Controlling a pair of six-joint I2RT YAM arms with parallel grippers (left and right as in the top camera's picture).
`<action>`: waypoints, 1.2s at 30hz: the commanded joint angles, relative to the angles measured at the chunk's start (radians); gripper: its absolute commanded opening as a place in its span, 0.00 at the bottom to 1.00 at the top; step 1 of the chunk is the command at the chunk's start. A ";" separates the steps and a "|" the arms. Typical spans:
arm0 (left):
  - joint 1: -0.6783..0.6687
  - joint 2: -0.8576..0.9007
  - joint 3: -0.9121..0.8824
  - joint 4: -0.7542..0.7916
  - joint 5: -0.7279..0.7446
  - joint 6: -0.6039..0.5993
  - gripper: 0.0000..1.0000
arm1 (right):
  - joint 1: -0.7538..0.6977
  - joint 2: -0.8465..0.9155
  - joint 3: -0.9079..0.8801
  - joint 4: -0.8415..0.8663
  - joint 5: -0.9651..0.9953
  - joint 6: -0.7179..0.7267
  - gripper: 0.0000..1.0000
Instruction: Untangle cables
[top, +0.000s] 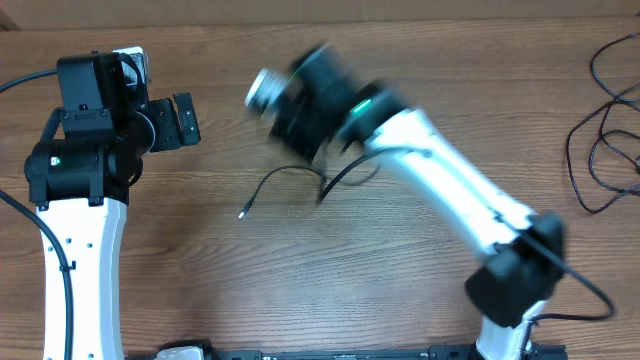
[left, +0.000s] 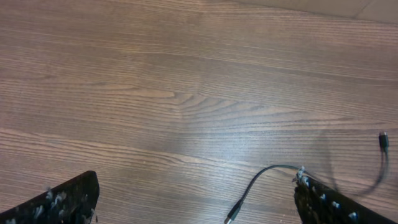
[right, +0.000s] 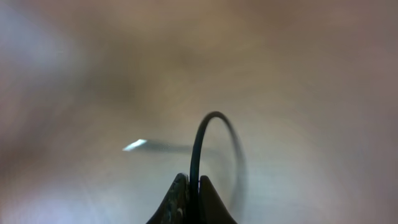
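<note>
Right tool (right: 193, 185) pinches a thin black cable (right: 197, 143) over the table (top: 300, 290).

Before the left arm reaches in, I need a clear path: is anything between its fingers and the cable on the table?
Nothing visible does. Only bare table lies between the open left gripper and the cable. The right gripper pinches a cable too.

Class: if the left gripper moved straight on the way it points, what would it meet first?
Probably the bare table: nothing lies ahead of the open left gripper. The cable curves in beside one finger, off that line, though depth is unclear.
</note>
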 joint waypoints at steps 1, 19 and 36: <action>-0.007 0.005 -0.006 0.006 0.005 0.016 1.00 | -0.210 -0.032 0.085 0.012 0.042 0.134 0.04; -0.007 0.010 -0.006 0.054 -0.025 0.016 1.00 | -1.090 -0.033 0.591 0.060 -0.201 0.421 0.04; -0.008 0.105 -0.006 0.026 -0.021 0.012 1.00 | -1.339 0.012 0.189 -0.063 0.129 0.291 0.04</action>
